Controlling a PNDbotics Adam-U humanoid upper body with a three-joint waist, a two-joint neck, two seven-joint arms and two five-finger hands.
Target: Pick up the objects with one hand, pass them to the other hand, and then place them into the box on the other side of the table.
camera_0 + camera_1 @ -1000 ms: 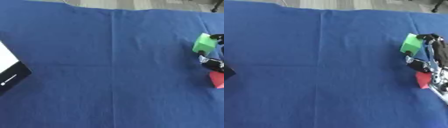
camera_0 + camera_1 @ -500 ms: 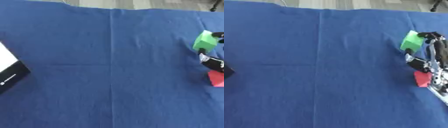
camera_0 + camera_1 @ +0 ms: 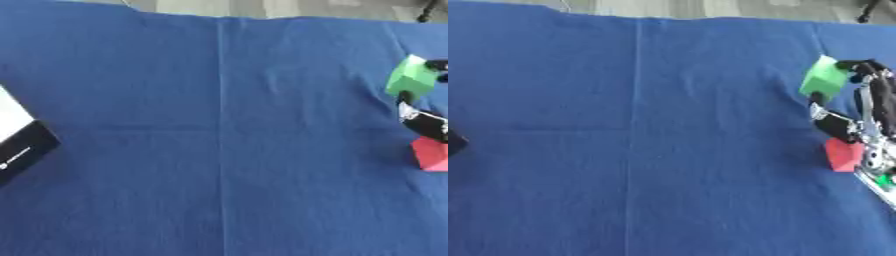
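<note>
Blue cloth (image 3: 219,150) covering the table, right hand (image 3: 866,115) at the right edge with fingers curled round a green block (image 3: 825,79), red block (image 3: 843,155) just below beside the hand, black-and-white box (image 3: 19,142) at far left

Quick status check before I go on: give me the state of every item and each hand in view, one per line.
Green block: pinched between the right hand's fingers and thumb, near the table's right edge.
Right hand: shut on the green block.
Red block: on the blue cloth beside the right hand, not gripped.
Box: at the left edge, only partly in view.
Blue cloth: spread flat, with a lengthwise crease.
Left hand: not in view.
</note>
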